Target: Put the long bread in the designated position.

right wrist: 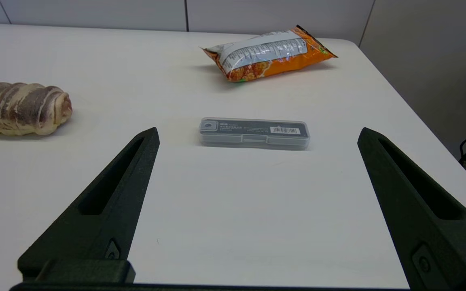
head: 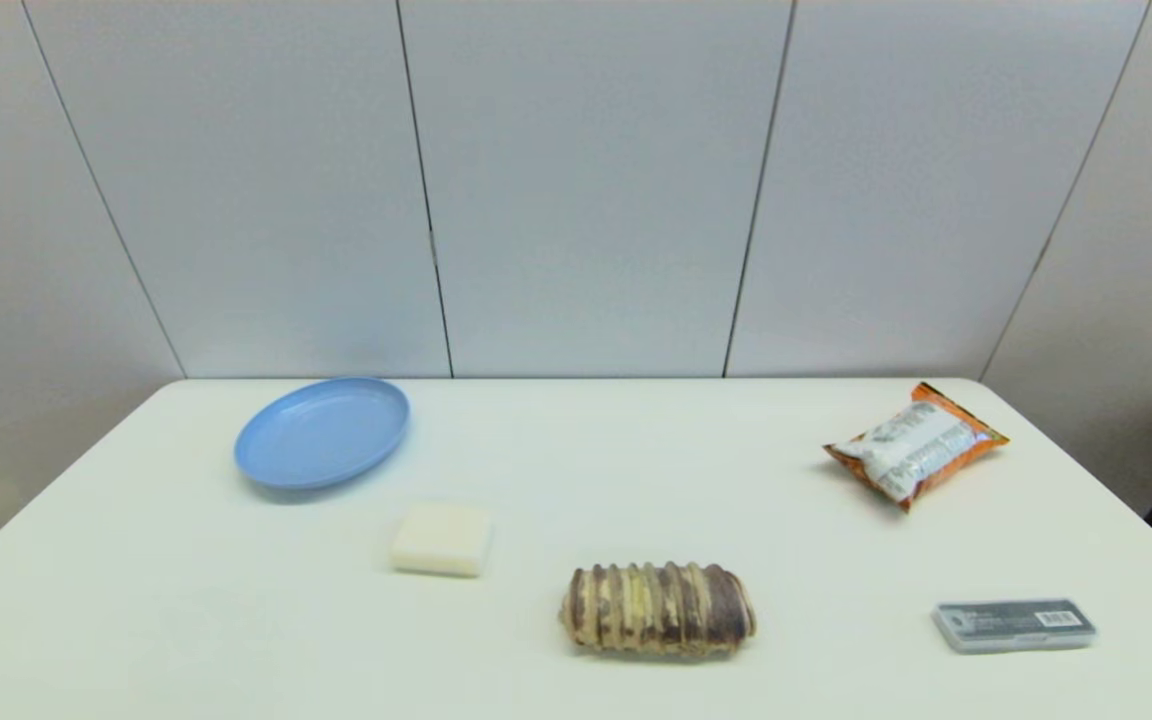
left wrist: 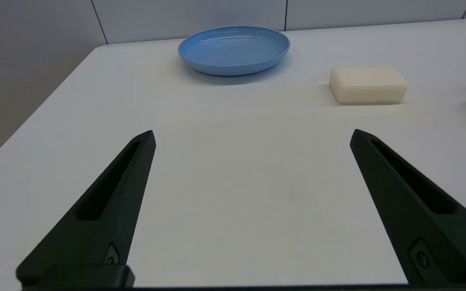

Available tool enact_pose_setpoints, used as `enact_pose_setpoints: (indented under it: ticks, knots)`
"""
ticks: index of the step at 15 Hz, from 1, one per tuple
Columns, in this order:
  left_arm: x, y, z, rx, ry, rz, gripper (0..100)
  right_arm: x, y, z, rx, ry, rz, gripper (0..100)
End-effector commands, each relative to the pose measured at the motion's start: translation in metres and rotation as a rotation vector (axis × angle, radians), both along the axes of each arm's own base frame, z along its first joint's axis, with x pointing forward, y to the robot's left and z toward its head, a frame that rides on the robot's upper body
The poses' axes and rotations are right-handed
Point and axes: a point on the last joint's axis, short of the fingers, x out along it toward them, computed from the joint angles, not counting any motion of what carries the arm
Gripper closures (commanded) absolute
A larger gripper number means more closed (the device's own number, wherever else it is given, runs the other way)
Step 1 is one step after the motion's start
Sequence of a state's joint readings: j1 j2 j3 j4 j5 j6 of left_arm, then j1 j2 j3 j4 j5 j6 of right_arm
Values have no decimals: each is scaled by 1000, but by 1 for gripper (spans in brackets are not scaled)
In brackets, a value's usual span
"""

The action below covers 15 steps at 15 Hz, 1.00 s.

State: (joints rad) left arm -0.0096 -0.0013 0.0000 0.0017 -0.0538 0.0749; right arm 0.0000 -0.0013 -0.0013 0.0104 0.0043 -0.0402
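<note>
While the long bread (head: 658,609) lies untouched, left gripper (left wrist: 251,135) and right gripper (right wrist: 257,133) gape wide, empty.

Long bread (head: 658,609): cream and dark-brown crosswise stripes over a ribbed crust; pale tan at the rounded end.
Plate (head: 322,432): plain light blue throughout, no pattern.
Square block (head: 442,538): pale cream, unmarked.
Snack bag (head: 915,444): orange edges, silvery-white panel with small dark print, golden-brown picture along one side.
Flat case (head: 1014,625): clear grey shell over a dark insert, white barcode label with black bars.
Table (head: 576,480): plain white.
Wall panels behind: pale grey, thin dark seams.
Left gripper (left wrist: 251,135) and right gripper (right wrist: 258,133): matte black fingers.
</note>
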Motion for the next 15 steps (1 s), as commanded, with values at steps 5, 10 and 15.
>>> enact_pose_setpoints:
  ticks: [5,10,15]
  knots:
    - [0,0,0,0,1,1,0,0,0,0,17,3,-1,0]
    - [0,0,0,0,1,1,0,0,0,0,17,1,-1,0]
    - [0,0,0,8,1,-3,0,0,0,0,17,3,-1,0]
